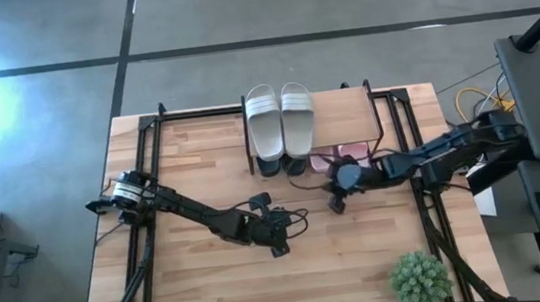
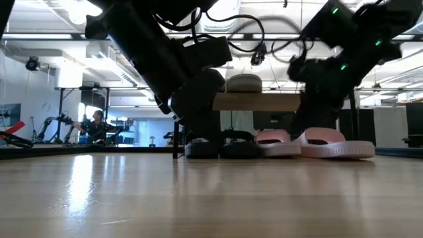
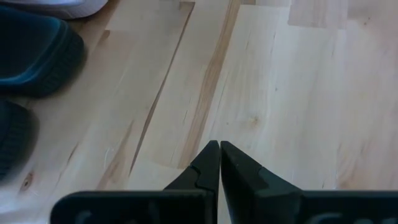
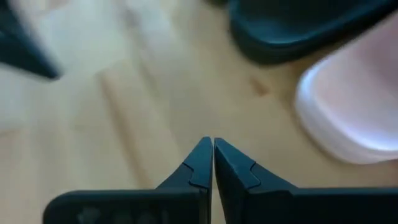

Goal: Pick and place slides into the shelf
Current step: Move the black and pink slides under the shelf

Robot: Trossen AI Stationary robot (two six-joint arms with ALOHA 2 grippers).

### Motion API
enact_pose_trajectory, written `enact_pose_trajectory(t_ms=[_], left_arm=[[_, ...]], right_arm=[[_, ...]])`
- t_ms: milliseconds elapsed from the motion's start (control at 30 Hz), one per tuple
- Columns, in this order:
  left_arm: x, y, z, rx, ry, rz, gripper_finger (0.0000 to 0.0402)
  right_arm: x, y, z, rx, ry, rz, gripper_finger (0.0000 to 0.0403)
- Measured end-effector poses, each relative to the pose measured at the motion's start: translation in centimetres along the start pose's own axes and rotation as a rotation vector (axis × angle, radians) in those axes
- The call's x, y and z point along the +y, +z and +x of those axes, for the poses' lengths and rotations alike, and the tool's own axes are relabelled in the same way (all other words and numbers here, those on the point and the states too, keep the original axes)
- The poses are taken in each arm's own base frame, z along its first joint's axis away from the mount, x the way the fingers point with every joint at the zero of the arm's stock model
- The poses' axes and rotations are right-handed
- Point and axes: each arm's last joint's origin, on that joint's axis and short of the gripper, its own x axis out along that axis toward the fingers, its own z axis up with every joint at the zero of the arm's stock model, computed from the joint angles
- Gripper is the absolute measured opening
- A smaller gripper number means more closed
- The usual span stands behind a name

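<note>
The pale grey rubber slide pair (image 1: 281,120) lies side by side on the light wooden board of the small black-framed shelf (image 1: 347,115) at the tabletop's far edge. The black slide pair (image 2: 221,144) and pink slide pair (image 2: 310,143) sit beneath that board. The left gripper (image 3: 219,149), fingers pressed together and empty, hangs over the bare tabletop (image 1: 214,288) near its centre. The right gripper (image 4: 212,146), likewise closed on nothing, hangs just before the pink pair.

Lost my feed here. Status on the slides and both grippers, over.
Left gripper and right gripper shut, empty. Grey pair on the shelf; black pair and pink pair beneath it. Nothing in the way.
</note>
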Motion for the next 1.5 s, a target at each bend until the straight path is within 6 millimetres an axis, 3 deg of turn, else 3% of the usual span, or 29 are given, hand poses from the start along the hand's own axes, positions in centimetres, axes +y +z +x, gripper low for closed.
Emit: enact_pose_trajectory(t_ms=[200,433,900,1167,1500], left_arm=[[0.0,0.0,0.0,-0.001,0.000,0.000,0.0000],[0.0,0.0,0.0,-0.001,0.002,0.000,0.0000],[0.1,0.0,0.0,-0.001,0.005,-0.001,0.0000],[0.1,0.0,0.0,-0.001,0.005,-0.001,0.0000],[0.1,0.0,0.0,-0.001,0.005,-0.001,0.0000]], right_arm=[[1.1,-1.4,-3.2,0.058,0.018,0.011,0.0009],[-0.5,-4.6,-5.8,0.175,-0.162,0.092,0.0009],[-1.4,-6.0,-5.5,0.238,-0.113,0.074,0.0009],[-3.0,-8.1,-4.6,0.251,-0.239,0.158,0.0008],[-3.5,-7.3,-4.6,0.104,-0.352,0.169,0.0008]])
